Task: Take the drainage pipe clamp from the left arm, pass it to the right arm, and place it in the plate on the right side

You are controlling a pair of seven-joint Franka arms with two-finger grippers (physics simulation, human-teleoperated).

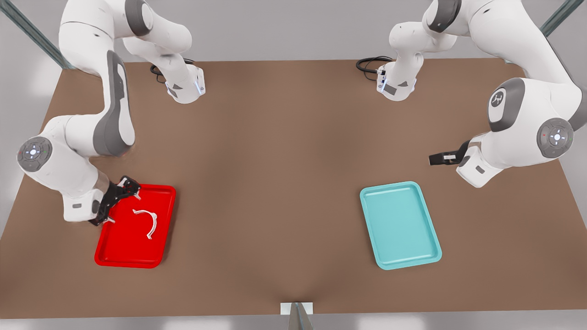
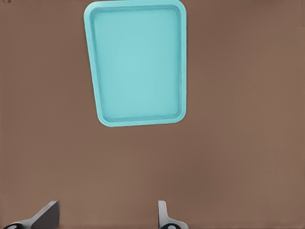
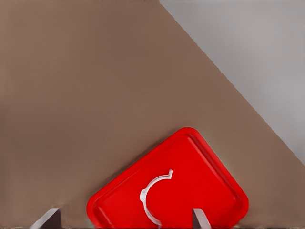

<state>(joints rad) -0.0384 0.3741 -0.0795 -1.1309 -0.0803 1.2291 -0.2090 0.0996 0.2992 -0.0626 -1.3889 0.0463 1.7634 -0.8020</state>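
The white C-shaped drainage pipe clamp [image 1: 149,220] [image 3: 146,194] lies loose inside the red plate [image 1: 124,247] [image 3: 209,181], at the front view's left. My right gripper [image 1: 123,207] [image 3: 124,222] hovers over the plate's back corner, open, with its fingers apart and nothing between them; the clamp rests just past the fingertips [image 3: 199,219]. Off at the front view's right, the left gripper [image 1: 438,158] [image 2: 107,219] hangs open and empty above bare table, behind a teal tray.
The teal tray [image 1: 400,224] [image 2: 136,67] lies on the brown table [image 1: 275,183] at the front view's right. Both arm bases and their black cables [image 1: 369,64] stand at the back edge. A small white marker [image 1: 297,308] sits at the front edge.
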